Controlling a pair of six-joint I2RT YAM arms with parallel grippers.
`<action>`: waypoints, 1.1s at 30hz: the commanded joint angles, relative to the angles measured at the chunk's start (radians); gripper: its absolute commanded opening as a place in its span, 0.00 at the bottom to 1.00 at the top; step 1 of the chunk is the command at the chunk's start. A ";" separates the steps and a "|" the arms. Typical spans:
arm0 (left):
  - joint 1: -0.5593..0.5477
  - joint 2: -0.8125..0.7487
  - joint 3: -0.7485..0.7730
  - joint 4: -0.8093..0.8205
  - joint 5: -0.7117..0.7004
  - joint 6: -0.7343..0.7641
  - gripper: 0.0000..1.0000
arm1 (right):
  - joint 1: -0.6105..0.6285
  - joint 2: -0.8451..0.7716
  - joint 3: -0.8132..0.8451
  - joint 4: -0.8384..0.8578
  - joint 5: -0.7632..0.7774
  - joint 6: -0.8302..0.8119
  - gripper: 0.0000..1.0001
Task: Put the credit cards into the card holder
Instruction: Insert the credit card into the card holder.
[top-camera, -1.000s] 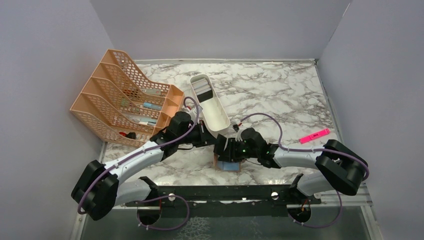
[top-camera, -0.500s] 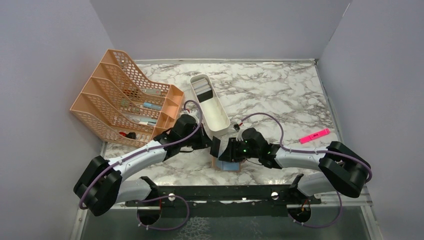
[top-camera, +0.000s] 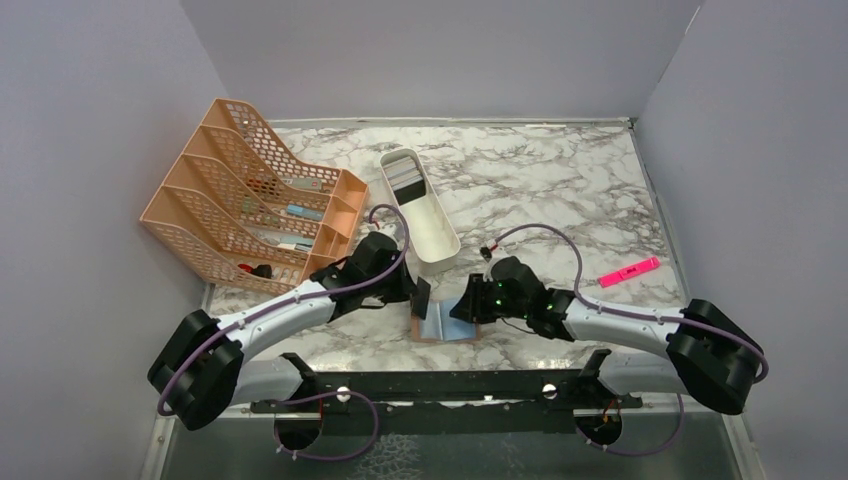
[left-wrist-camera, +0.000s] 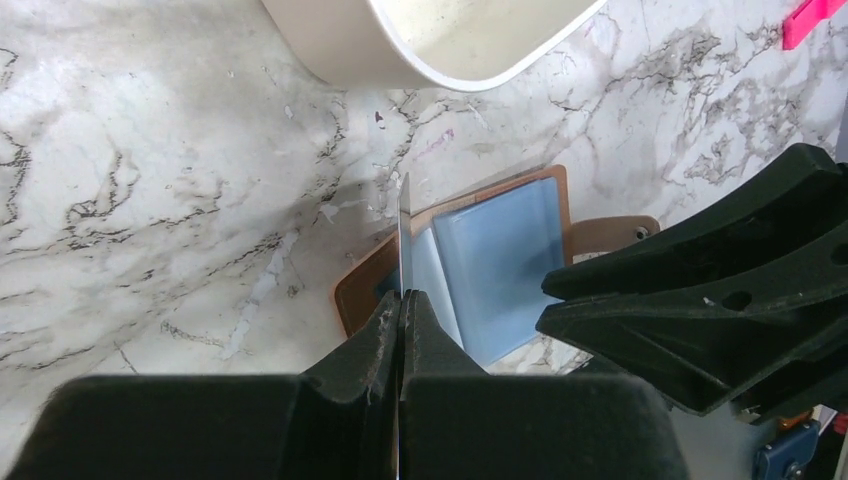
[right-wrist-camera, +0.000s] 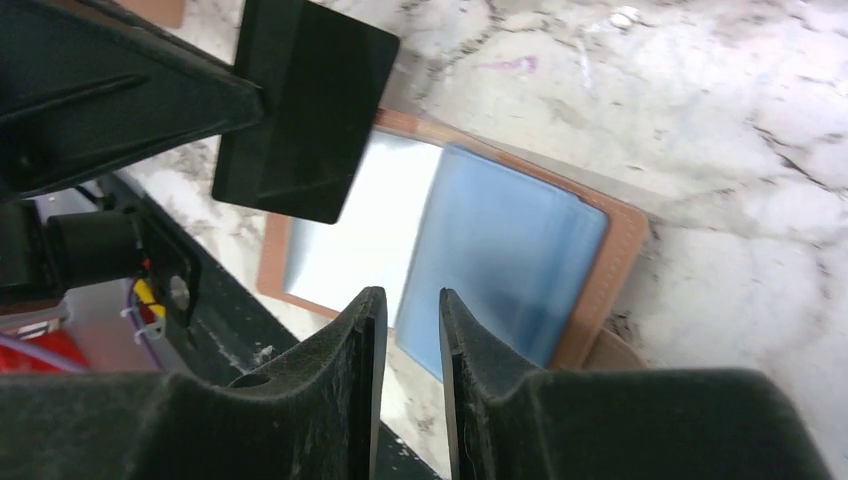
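The left arm (top-camera: 300, 305) has its jaws clamped on a dark card (right-wrist-camera: 305, 110) held on edge just above the left half of the open card holder (left-wrist-camera: 500, 260) on the worktop (top-camera: 560, 190), while the right arm (top-camera: 610, 318), jaws narrowly apart and seemingly empty, hovers over its blue sleeves.

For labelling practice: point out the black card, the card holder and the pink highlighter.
black card (right-wrist-camera: 305, 110): right wrist view, its flat face
card holder (right-wrist-camera: 505, 265): right wrist view, blue sleeve
pink highlighter (top-camera: 630, 271): top view, barrel middle
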 joint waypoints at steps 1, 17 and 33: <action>-0.006 -0.018 -0.045 0.079 0.037 -0.045 0.00 | 0.005 -0.021 -0.034 -0.079 0.103 -0.019 0.30; -0.010 -0.113 -0.303 0.414 0.110 -0.334 0.00 | 0.005 0.029 -0.146 0.008 0.107 0.056 0.27; -0.025 -0.194 -0.404 0.522 0.059 -0.423 0.00 | 0.005 0.015 -0.148 -0.014 0.121 0.070 0.26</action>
